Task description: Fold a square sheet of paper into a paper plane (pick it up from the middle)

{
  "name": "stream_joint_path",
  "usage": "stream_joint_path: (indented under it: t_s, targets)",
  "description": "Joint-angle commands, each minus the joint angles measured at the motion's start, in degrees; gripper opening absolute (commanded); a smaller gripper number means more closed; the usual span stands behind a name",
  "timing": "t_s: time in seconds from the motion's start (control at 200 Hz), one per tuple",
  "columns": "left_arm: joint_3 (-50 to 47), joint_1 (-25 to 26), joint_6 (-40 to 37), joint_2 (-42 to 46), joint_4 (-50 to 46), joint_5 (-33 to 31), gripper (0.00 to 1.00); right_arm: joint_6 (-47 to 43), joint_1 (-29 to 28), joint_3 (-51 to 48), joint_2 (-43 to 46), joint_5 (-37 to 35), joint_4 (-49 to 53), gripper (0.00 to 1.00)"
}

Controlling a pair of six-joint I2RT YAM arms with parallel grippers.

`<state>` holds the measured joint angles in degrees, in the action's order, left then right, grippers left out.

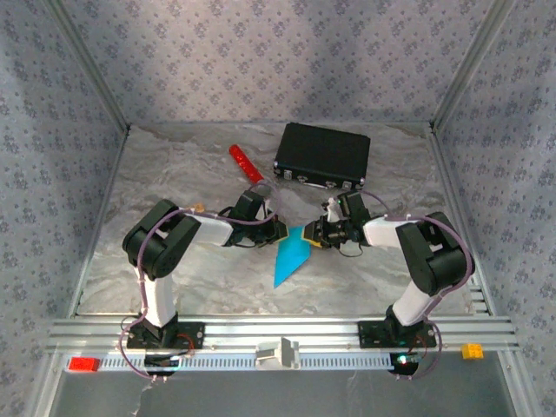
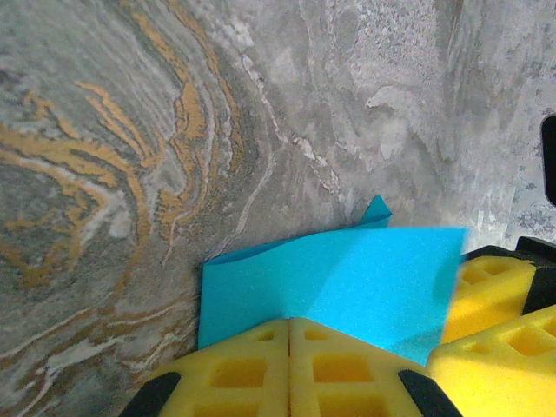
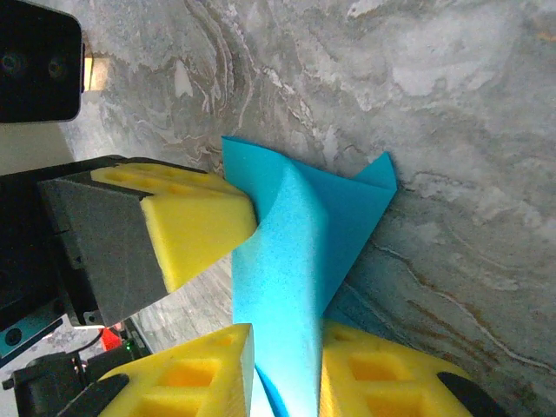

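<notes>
The left gripper [image 1: 279,230] sits just left of the middle of the marbled worktop [image 1: 174,174], with its forearm reaching in from the left. Its jaws are pressed together on one edge of the sheet of paper [image 1: 289,259]. In the left wrist view the two yellow pads [image 2: 234,369] meet with no gap, and the cyan paper spreads out from their tips.

Behind the left gripper a red cylinder [image 1: 246,163] lies at an angle on the worktop, apart from both arms.

The sheet of paper is partly folded. It lies between the two grippers, its upper end is held by the left one only, and its pointed end is directed toward the near edge. In the right wrist view it is bowed upward into a ridge.

A black case [image 1: 323,155] lies closed at the rear, right of the cylinder.

The right gripper [image 1: 311,233] faces the left one. Its jaws stand narrow, closing on the bowed fold of the sheet between them.
</notes>
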<state>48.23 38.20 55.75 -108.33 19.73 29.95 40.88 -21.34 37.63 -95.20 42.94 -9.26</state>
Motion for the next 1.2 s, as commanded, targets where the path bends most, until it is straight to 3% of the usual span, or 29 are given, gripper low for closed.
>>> stream_joint_path:
  t_s: [0.0,0.355,0.5,0.715,0.984,1.194]
  targets:
    - [0.0,-0.1,-1.1,-2.4,-3.9,-1.5,0.07,-2.5,0.8,-0.5,-1.2,2.6,1.2,0.24]
    - [-0.2,-0.1,-1.6,0.8,-2.8,-1.2,0.12,-0.3,1.7,-1.0,-1.0,3.4,-0.7,0.08]
    - [-0.2,0.6,-3.4,3.7,-3.4,-2.2,0.24,2.6,1.7,-1.8,0.0,2.5,-2.3,0.04]
    - [0.3,4.2,-11.0,10.5,-10.7,-10.5,0.42,11.2,2.3,-4.3,2.1,-0.7,-6.7,0.01]
    - [3.4,14.0,-23.9,14.0,-22.9,-22.0,0.49,18.3,3.1,-5.9,5.5,-2.7,-8.9,0.0]
    - [5.6,21.3,-29.4,13.3,-28.6,-31.7,0.56,19.8,3.3,-5.6,6.5,-2.9,-8.6,0.0]
